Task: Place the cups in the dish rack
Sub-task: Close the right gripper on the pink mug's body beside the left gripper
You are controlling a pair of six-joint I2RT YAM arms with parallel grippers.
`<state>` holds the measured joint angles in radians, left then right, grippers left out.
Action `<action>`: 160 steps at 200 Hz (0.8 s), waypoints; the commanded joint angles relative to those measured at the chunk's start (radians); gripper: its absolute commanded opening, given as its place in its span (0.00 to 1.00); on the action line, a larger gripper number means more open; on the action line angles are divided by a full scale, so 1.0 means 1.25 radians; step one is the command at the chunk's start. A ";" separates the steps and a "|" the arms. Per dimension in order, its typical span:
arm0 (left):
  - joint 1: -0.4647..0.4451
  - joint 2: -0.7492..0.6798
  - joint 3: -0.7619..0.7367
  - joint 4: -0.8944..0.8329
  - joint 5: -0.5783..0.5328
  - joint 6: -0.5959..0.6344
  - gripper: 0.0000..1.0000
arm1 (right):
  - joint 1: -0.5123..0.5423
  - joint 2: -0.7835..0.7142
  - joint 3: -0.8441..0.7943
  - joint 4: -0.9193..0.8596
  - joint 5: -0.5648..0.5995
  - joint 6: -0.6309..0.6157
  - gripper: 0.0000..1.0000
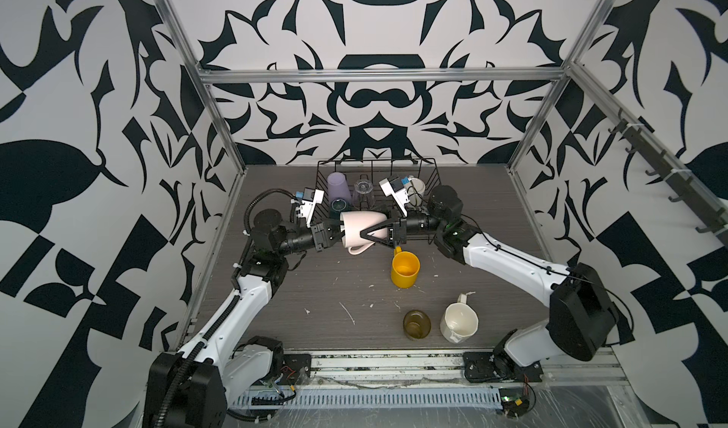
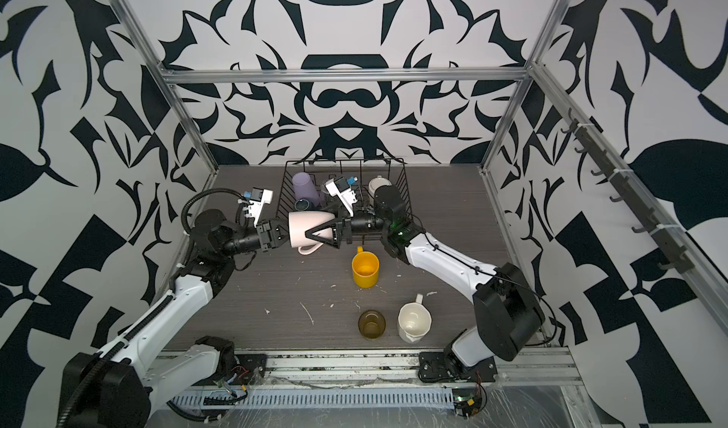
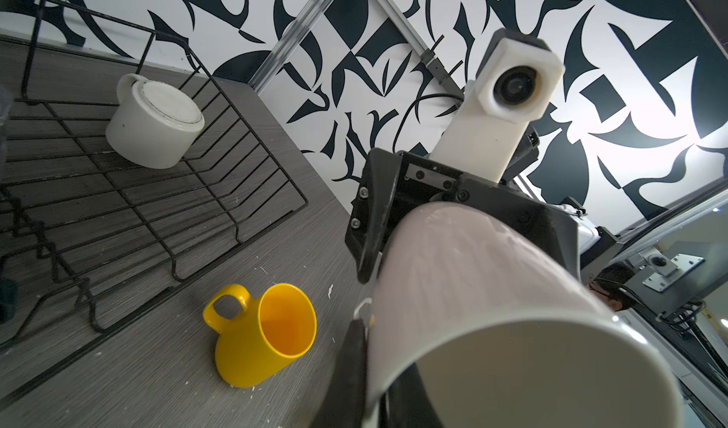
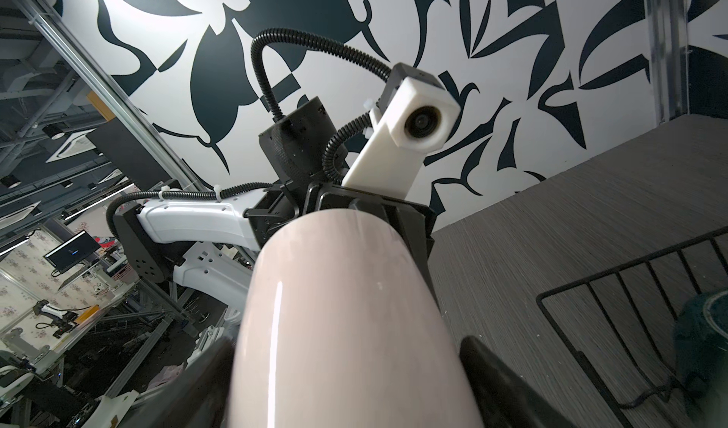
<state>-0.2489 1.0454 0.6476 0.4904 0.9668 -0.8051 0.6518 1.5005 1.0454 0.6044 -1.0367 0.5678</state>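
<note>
- White arm shells [image 1: 512, 258], black joint housings [image 1: 581, 315].
- Ribbed black cable conduit [image 4: 315, 35].
- Blocky white wrist cameras [image 3: 484, 142], dark round lenses [image 3: 514, 87].
- Black left hand [image 1: 337, 233] and right hand [image 1: 363, 236], small screws [image 3: 463, 195].

**Black thin-wire dish rack** [image 1: 428, 178]: rectangular, flared sides, stands at the back of the table.

**In the rack, base up:**
- lilac tumbler [image 1: 338, 185], left end
- clear glass [image 1: 364, 191], middle
- cream cylindrical mug [image 3: 157, 126], right end

**Also in the rack:** dark green mug [image 1: 339, 204], just in front of the tumbler.

**Pale pink glossy mug** [image 1: 362, 229]: on its side, raised off the table between the two hands just in front of the rack, handle on the side away from the rack.

**Upright on the table:**
- yellow mug [image 1: 405, 268]
- olive glass [image 1: 416, 323], nearer the front
- white faceted mug [image 1: 459, 321], just beside the olive glass
</note>
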 commanded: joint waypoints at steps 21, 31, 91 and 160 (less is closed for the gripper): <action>0.003 -0.002 0.012 0.086 0.028 -0.031 0.00 | 0.013 0.007 0.015 0.031 -0.005 -0.012 0.87; 0.003 -0.002 0.013 0.085 0.030 -0.032 0.00 | 0.012 0.008 0.015 0.031 -0.003 -0.012 0.87; 0.003 0.000 0.010 0.082 0.039 -0.033 0.00 | 0.017 0.009 0.023 0.030 0.001 -0.012 0.82; 0.003 0.002 0.016 0.086 0.056 -0.042 0.00 | 0.020 0.019 0.034 0.029 0.013 -0.011 0.86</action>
<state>-0.2443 1.0557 0.6476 0.5056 0.9958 -0.8326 0.6697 1.5158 1.0462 0.6117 -1.0367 0.5682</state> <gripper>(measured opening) 0.105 0.875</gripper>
